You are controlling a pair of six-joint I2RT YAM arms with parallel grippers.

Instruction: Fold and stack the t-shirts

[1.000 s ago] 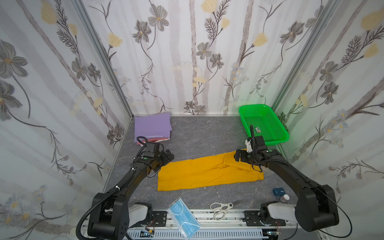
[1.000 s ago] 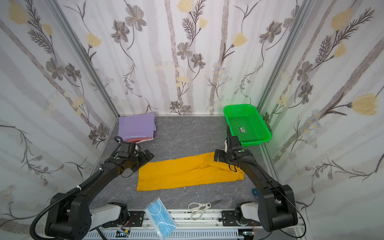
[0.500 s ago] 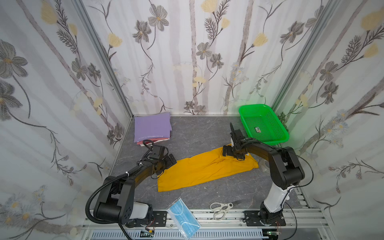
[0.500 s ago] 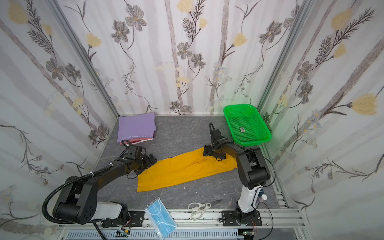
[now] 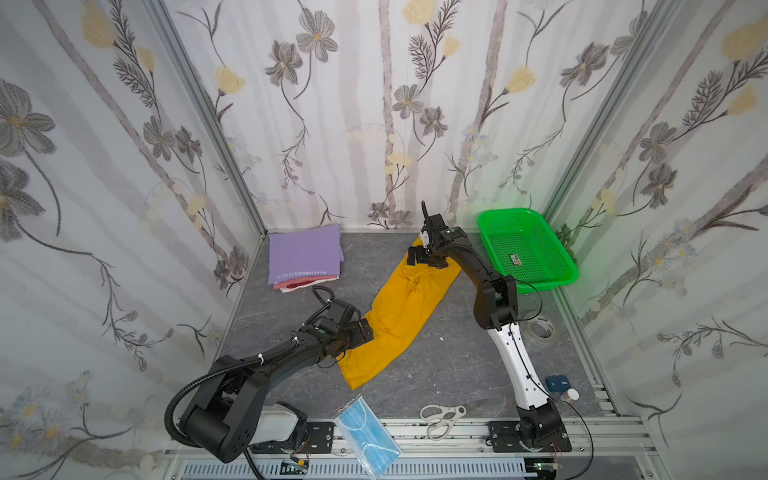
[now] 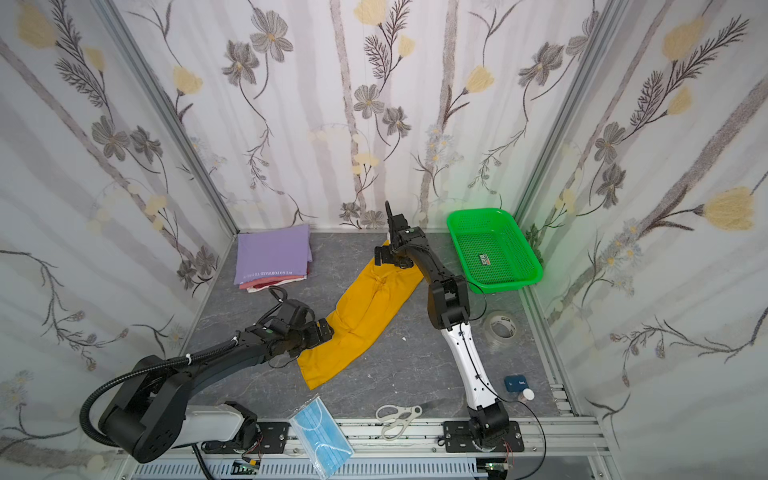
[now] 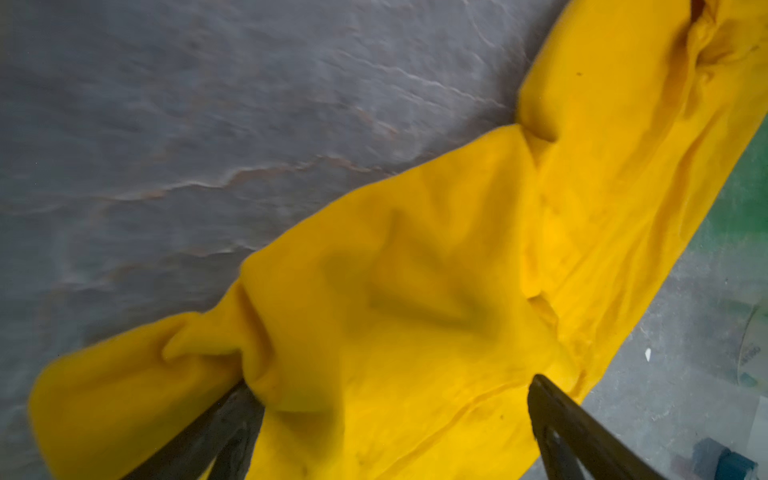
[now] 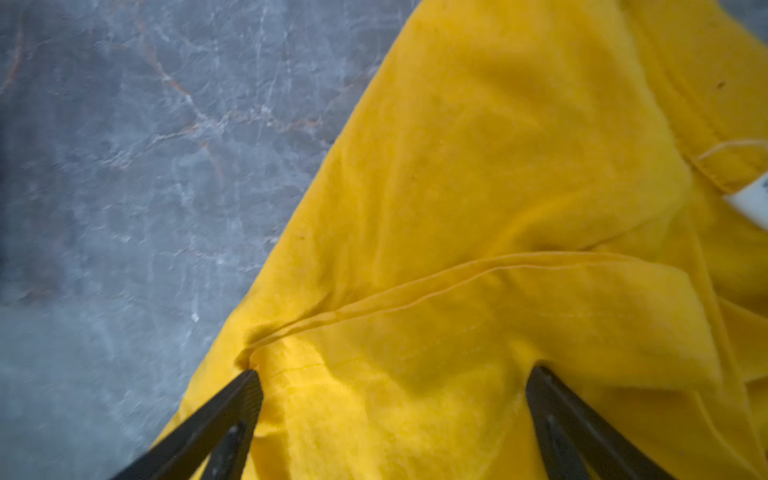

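Observation:
A mustard-yellow t-shirt (image 5: 409,301) (image 6: 370,309), folded into a long strip, lies diagonally on the grey table. My left gripper (image 5: 360,330) (image 6: 323,332) is open, its fingertips pressing on the shirt's near left end; the left wrist view shows yellow cloth (image 7: 415,270) bunched between the spread fingers (image 7: 245,403). At the far end my right gripper (image 5: 426,262) (image 6: 390,262) is open too, both fingers (image 8: 249,386) set down on the cloth (image 8: 478,187). A folded lilac t-shirt (image 5: 305,253) with white lettering tops a stack at the back left, with pink and white edges (image 5: 293,286) under it.
A green mesh basket (image 5: 552,282) stands at the back right. A tape roll (image 5: 540,330) lies right of the right arm. Scissors (image 5: 440,415), a blue face mask (image 5: 368,436), a small blue box (image 5: 557,382) and a white cap (image 5: 572,394) sit along the front edge.
The yellow shirt has swung from lying across the table to a diagonal. The right gripper moved toward the back wall, the left toward the front; both stayed open.

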